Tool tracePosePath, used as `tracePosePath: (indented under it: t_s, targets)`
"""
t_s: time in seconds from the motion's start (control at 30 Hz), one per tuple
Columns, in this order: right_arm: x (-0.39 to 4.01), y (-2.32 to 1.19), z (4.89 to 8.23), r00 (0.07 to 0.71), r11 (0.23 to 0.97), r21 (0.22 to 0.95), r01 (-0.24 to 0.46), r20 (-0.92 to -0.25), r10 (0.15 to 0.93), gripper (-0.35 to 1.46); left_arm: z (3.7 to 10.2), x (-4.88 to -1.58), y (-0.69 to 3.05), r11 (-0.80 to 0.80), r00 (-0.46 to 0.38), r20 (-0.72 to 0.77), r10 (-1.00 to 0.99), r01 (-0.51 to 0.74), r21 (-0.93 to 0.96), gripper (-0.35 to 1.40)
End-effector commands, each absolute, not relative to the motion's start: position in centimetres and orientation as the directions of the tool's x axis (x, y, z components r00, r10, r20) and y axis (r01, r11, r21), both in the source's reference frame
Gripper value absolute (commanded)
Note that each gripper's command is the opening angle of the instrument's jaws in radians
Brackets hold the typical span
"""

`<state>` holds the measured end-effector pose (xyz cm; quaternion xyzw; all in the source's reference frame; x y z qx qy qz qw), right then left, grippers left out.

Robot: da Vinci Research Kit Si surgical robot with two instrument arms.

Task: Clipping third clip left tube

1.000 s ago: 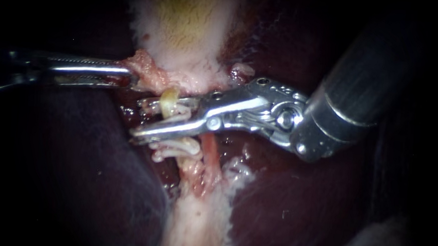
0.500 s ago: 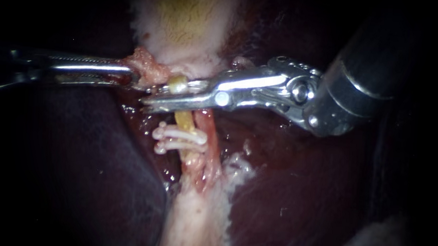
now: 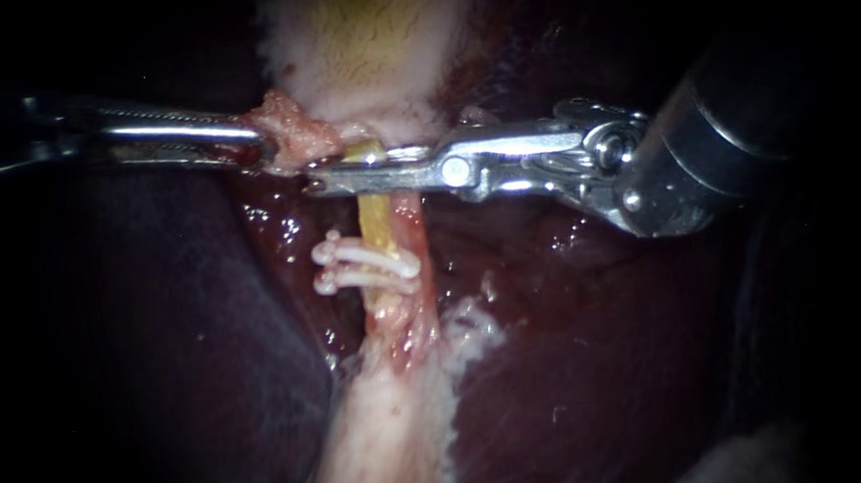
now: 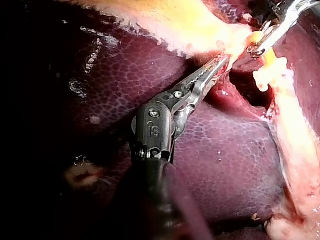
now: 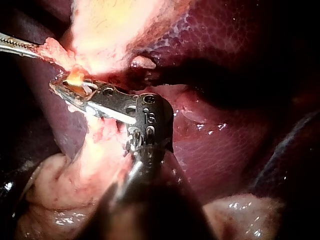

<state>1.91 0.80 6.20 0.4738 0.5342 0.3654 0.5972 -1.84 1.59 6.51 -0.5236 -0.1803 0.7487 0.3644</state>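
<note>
Here the right instrument point(image 3: 321, 178) clamps the left tube point(image 3: 375, 221); left instrument point(image 3: 256, 148) grips tissue point(image 3: 294, 129).

Dark purple liver point(image 3: 139, 354) fills the lower left of the frame and spreads across the lower right as well. At top centre sits a pale band point(image 3: 362, 41), fuzzy-edged with a yellow middle, and a ragged pink flap point(image 3: 284, 126) marks its lower left corner. A pale strip point(image 3: 391, 436) rises from bottom centre. Left of centre a wet red hollow point(image 3: 274, 228) glistens.
</note>
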Motion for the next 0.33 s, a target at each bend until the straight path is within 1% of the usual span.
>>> tracePosePath:
  t_s: [0.03,0.33]
  targets:
    - [1.91,0.8,6.2,0.165,0.285,0.956,0.068,-0.292,0.942,-0.35,6.51,-1.84,1.59,-0.67,-0.186,-0.653,0.734,-0.357,-0.652,-0.35]
    - [1.91,0.8,6.21,0.17,0.285,0.956,0.064,-0.292,0.941,-0.35,6.52,-1.84,1.6,-0.669,-0.186,-0.653,0.734,-0.357,-0.652,-0.35]
